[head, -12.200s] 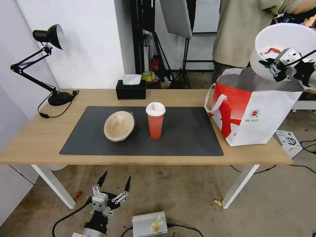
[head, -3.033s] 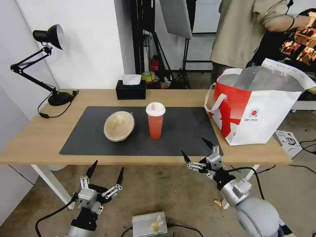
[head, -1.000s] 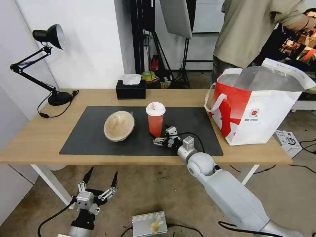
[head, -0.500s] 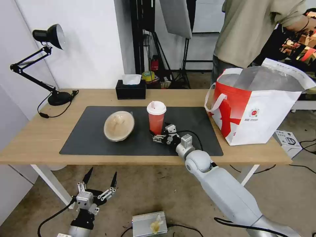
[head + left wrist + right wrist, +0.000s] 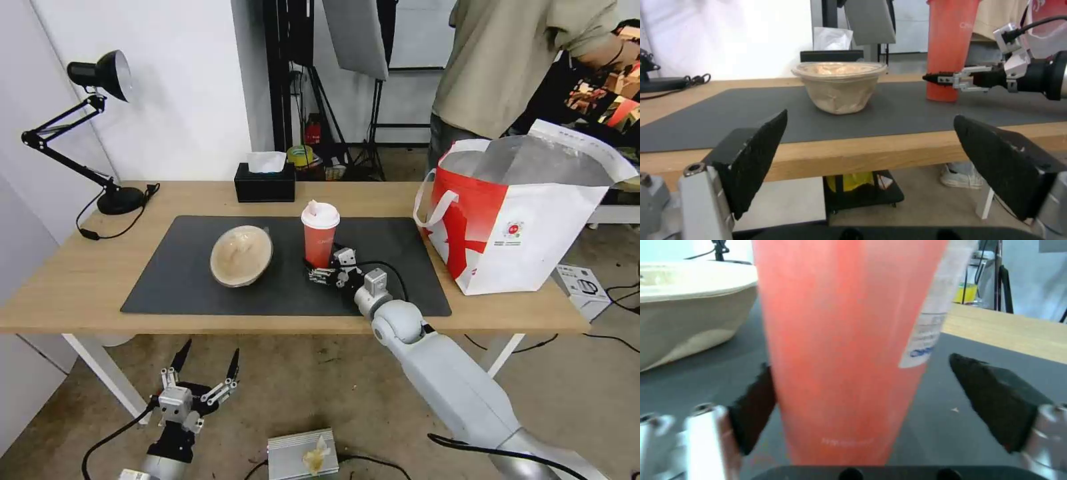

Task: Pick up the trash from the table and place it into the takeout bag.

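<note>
The tall red drink cup (image 5: 320, 239) with a white lid stands mid-mat on the table (image 5: 67, 280). My right gripper (image 5: 325, 267) is open around the cup's base. In the right wrist view, one finger (image 5: 753, 406) touches the cup (image 5: 844, 350) and the other finger (image 5: 996, 390) stands apart from it. The beige bowl (image 5: 241, 255) with a clear lid sits to the cup's left. At the table's right end the takeout bag (image 5: 527, 227) stands with its top open. My left gripper (image 5: 210, 350) hangs open below the table's front edge, facing the bowl (image 5: 839, 86).
A black tissue box (image 5: 265, 183) sits at the back of the table and a black desk lamp (image 5: 100, 73) at the back left. A person stands behind the bag. A small white carton (image 5: 583, 283) and a grey box (image 5: 303, 453) lie on the floor.
My right gripper has come down from above the takeout bag to the cup's base. The cup has shifted slightly back and right. The left arm has barely moved.
</note>
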